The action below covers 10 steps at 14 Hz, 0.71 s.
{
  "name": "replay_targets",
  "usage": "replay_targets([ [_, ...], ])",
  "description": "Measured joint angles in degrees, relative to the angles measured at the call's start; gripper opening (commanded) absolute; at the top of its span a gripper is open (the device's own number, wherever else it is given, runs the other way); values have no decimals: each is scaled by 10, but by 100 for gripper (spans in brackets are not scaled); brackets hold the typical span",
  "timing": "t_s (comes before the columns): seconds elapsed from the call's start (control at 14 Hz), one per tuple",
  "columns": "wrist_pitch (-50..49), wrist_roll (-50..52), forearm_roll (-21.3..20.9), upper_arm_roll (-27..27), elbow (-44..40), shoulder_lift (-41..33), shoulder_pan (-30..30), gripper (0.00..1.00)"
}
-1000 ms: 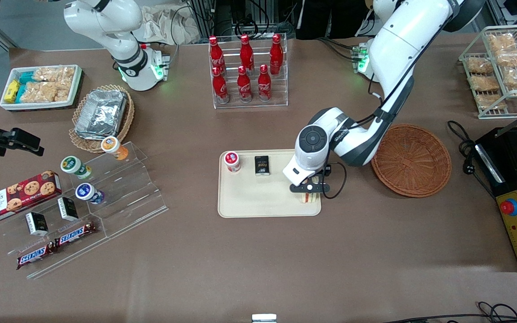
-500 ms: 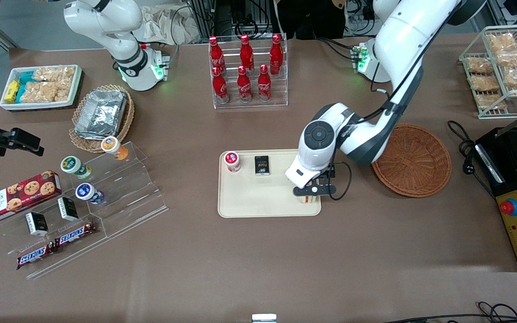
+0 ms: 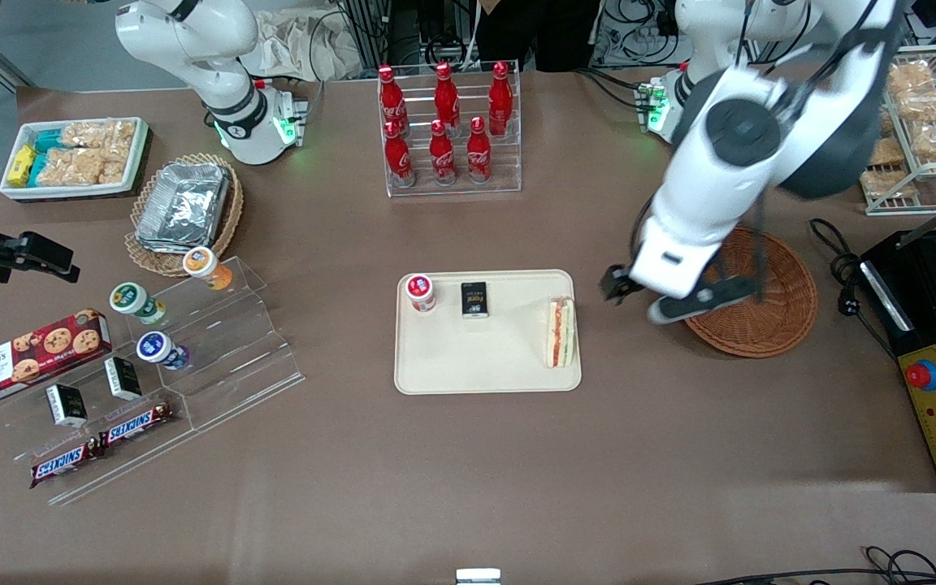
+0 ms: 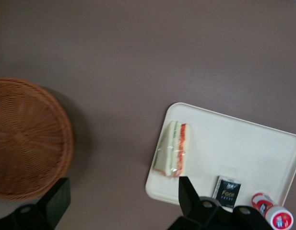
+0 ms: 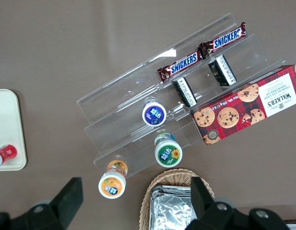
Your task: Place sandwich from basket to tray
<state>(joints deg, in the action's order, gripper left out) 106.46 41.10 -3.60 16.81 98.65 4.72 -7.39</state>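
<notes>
This is a robotics lab dressed up as a snack counter — two white robot arms [image 3: 712,187] are bolted at the table's [image 3: 468,487] edge farthest from the front camera, green status lights glowing at their bases. Cables [image 3: 838,268] trail along the table's working-arm end to a black control box with a red emergency-stop button [image 3: 921,375]. Shop-style goods fill the brown table: cola bottles [image 3: 444,122] in a clear rack, Snickers bars [image 3: 102,443] on an acrylic display step, packaged snacks in a wire rack [image 3: 915,122].
</notes>
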Motion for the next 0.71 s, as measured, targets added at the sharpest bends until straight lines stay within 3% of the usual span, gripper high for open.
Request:
replay_targets([
  [0.43,-109,-298,20,-144,16,-107,-5,100],
  [0.71,-125,-363,25,-171,-2,-113,-6,100],
])
